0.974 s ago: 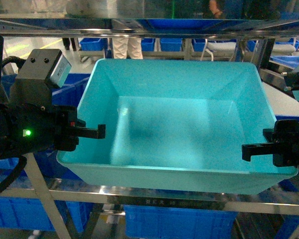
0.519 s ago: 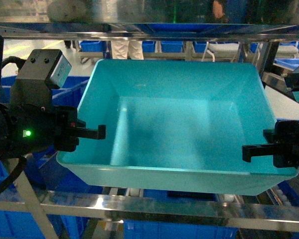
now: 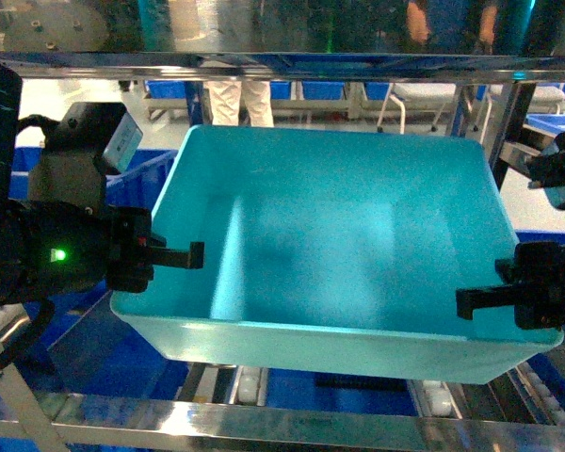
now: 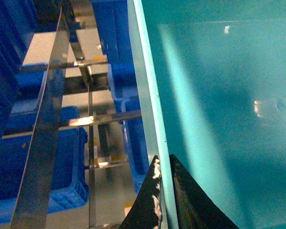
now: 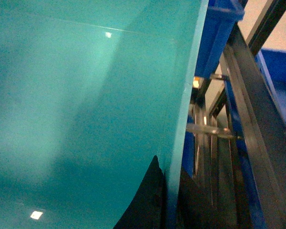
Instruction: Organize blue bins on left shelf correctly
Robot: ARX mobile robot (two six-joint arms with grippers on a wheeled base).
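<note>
A light turquoise blue bin hangs, empty, in front of the left shelf, above its front steel bar and white rollers. My left gripper is shut on the bin's left rim. In the left wrist view its black fingers pinch that rim on the bin, with the left gripper astride it. My right gripper is shut on the right rim. The right wrist view shows the right gripper clamping the thin edge of the bin.
A steel shelf bar crosses just above the bin's far rim. Dark blue crates sit at the left and lower down. Steel uprights run close to the bin's right side. A person's legs stand far behind.
The shelf bars have slid down in the head view while the bin and both grippers kept their place. White rollers now show under the bin.
</note>
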